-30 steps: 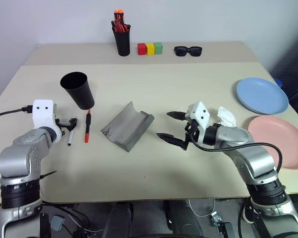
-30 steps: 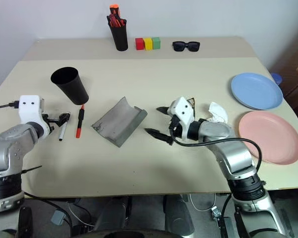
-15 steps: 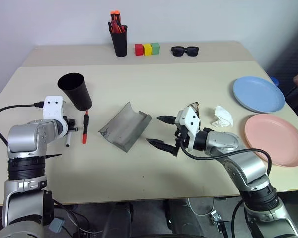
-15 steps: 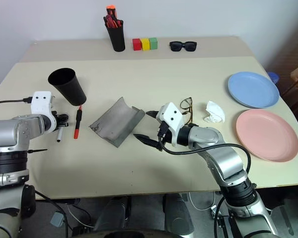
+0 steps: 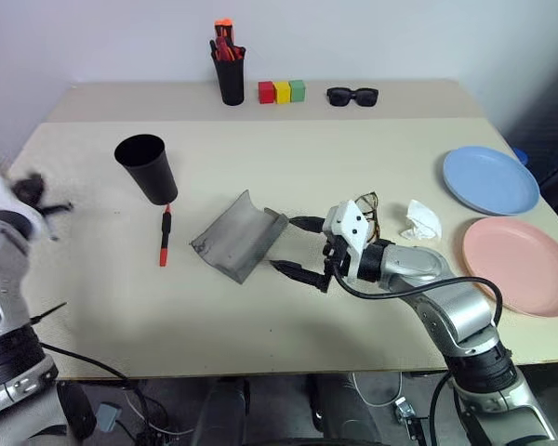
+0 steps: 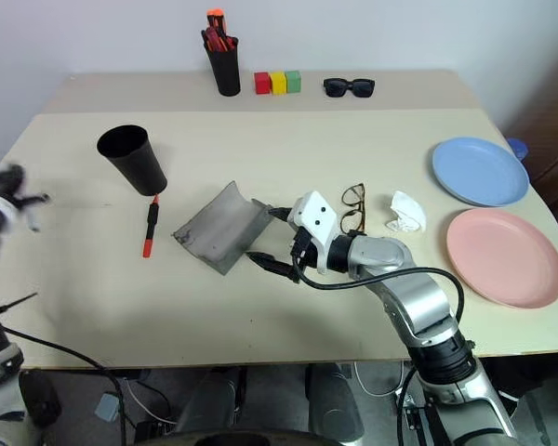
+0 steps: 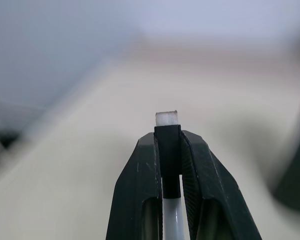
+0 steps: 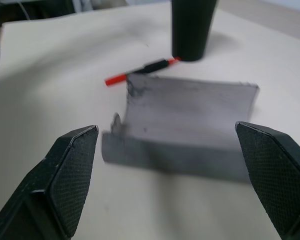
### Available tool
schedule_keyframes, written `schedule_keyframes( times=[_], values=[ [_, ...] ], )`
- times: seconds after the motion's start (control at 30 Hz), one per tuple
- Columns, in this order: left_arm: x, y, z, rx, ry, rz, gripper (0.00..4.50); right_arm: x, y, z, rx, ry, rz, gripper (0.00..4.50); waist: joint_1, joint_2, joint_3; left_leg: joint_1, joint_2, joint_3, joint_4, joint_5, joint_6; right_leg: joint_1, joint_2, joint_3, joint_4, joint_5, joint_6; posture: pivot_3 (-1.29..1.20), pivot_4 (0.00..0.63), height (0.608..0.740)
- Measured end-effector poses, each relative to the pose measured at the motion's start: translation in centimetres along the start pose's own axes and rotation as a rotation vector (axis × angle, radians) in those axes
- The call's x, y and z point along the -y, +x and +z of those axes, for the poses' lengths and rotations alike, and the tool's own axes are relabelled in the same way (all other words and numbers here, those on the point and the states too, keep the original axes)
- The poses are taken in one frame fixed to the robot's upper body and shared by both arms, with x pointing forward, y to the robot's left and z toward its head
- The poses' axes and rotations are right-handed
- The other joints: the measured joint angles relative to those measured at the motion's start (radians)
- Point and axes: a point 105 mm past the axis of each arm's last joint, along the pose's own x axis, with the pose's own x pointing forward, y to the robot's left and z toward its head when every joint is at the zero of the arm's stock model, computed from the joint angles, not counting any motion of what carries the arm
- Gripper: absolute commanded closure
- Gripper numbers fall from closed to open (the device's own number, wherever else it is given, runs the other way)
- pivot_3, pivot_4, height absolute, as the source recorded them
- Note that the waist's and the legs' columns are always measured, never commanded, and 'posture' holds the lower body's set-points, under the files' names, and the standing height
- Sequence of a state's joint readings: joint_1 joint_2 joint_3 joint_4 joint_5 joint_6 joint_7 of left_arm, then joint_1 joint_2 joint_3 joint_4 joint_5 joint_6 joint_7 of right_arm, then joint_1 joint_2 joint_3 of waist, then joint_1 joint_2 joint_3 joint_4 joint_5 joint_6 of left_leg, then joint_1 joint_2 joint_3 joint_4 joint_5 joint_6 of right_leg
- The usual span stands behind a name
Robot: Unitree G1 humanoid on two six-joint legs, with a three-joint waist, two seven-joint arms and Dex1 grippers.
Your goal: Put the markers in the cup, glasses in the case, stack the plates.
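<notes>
The left gripper (image 7: 169,150), raised at the table's (image 5: 353,139) left edge, was clamped on the white marker (image 7: 168,160). The red marker (image 5: 165,237) lay on the table just near of the black cup (image 5: 147,168). The grey case (image 5: 237,235) lay open mid-table, and the right gripper (image 5: 296,247) was just right of it, jaws spread wide and empty. The glasses (image 6: 352,206) lay right of the case. The blue plate (image 5: 490,178) and the pink plate (image 5: 519,264) lay side by side at the right edge.
</notes>
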State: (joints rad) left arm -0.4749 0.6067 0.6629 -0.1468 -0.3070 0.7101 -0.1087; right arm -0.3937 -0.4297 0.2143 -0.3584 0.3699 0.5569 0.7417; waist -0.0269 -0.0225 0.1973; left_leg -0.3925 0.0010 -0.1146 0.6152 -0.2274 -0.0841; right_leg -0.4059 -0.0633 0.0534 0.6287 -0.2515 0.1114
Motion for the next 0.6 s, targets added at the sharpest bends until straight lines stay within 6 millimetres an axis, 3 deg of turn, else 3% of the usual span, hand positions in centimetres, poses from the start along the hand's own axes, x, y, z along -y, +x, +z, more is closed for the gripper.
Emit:
schedule_keyframes(
  times=[0.1, 0.2, 0.33, 0.6],
  values=[
    [3.2, 1.1, 3.8, 0.193, 0.073, -0.065, 4.44, 1.1, 1.8, 1.6, 0.073, -0.021, -0.047, 0.0, 0.011, 0.0, 0.0, 0.0, 0.0, 0.0, 0.0, 0.0, -0.001, 0.001, 0.0, 0.0, 0.0, 0.002, 0.002, 0.0, 0.15, 0.74],
    [8.0, 2.4, 5.3, 0.308, 0.105, -0.17, 4.44, 2.5, 4.0, 4.5, 0.207, 0.012, -0.138, 0.0, 0.012, 0.0, 0.0, 0.0, 0.0, 0.0, -0.001, 0.001, -0.001, -0.001, 0.0, 0.0, 0.001, 0.003, 0.004, 0.0, 0.15, 0.74],
    [11.2, 4.1, 4.0, 0.333, 0.091, -0.213, 4.44, 2.9, 5.3, 7.3, 0.312, 0.011, -0.184, 0.0, 0.003, 0.0, 0.0, 0.0, 0.0, 0.0, -0.004, 0.001, -0.001, -0.004, 0.0, 0.0, 0.002, 0.003, 0.005, 0.0, 0.15, 0.74],
    [14.3, 5.6, 1.8, 0.37, 0.115, -0.27, 4.44, 3.0, 7.1, 7.5, 0.325, 0.022, -0.243, 0.0, -0.009, 0.0, 0.0, -0.003, 0.0, 0.0, -0.004, 0.001, -0.001, -0.006, 0.0, 0.0, 0.002, 0.003, 0.005, 0.0, 0.15, 0.74]
  ],
)
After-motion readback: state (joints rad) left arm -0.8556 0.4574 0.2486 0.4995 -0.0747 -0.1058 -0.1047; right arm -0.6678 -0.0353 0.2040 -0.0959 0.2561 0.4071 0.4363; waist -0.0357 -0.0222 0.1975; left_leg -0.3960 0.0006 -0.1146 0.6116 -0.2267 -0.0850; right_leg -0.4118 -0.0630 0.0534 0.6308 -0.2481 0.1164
